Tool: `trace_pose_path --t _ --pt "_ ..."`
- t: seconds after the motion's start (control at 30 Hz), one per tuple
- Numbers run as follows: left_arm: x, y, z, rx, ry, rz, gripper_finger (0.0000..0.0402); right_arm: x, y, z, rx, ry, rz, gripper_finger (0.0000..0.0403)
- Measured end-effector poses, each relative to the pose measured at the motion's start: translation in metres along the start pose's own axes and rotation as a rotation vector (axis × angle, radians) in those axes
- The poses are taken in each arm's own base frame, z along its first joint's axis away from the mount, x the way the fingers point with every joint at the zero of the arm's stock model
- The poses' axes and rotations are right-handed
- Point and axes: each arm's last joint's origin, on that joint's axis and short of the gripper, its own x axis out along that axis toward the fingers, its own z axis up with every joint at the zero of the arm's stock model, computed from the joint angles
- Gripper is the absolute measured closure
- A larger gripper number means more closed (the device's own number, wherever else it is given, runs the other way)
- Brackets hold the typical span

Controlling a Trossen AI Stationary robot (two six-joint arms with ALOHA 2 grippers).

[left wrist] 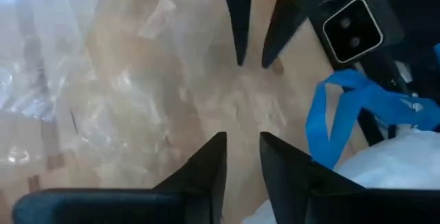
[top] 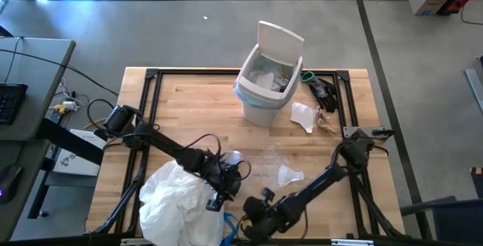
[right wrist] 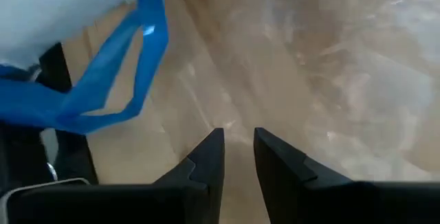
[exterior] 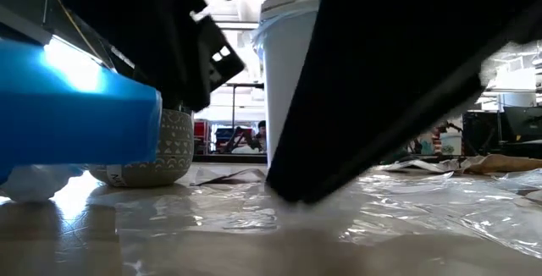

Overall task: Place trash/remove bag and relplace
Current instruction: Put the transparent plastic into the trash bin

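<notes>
High view: white lidded bin (top: 266, 80) on the wooden table (top: 185, 106); crumpled translucent bag (top: 177, 199) at the near edge, both grippers beside it.

Left wrist view: left gripper (left wrist: 242, 148) slightly parted, holding nothing.

Right wrist view: right gripper (right wrist: 238, 143) likewise, over clear plastic film (right wrist: 330, 66).

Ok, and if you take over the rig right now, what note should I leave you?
Left gripper: low over the table's near edge, fingers slightly apart, holding nothing.
Right gripper: facing it tip to tip, same state.
White bin: far centre, light-blue liner fitted, some trash inside.
White bag bundle with blue ties: beside the grippers, out of the bin.
Not binned: clear plastic wrapper, white paper scrap, brown paper.
Left to do: bin these, then swap the liner.
</notes>
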Motion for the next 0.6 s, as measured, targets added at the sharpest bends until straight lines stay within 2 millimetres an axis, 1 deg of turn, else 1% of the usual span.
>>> trace_pose_path --t 0.1,0.27,0.37,0.47,0.53,0.6 --pt "0.003 -0.003 -0.007 -0.004 0.012 0.030 0.0313 0.010 -0.005 0.002 -0.026 0.025 -0.006 0.0336" --pt "0.004 -0.008 -0.011 -0.001 0.012 0.040 0.0302 0.013 -0.015 0.006 -0.083 0.063 -0.070 0.0336" --pt "0.004 -0.009 -0.011 0.003 0.001 0.046 0.0300 0.012 -0.021 0.006 -0.125 0.104 -0.112 0.0336" --pt "0.004 -0.009 -0.009 0.005 -0.019 0.062 0.0300 0.015 -0.024 0.005 -0.159 0.132 -0.121 0.0336" --pt "0.004 -0.009 -0.007 0.008 -0.041 0.064 0.0300 0.021 -0.025 0.003 -0.184 0.147 -0.126 0.0338" --pt "0.004 -0.009 -0.006 0.010 -0.051 0.062 0.0300 0.026 -0.025 0.000 -0.206 0.165 -0.119 0.0352"
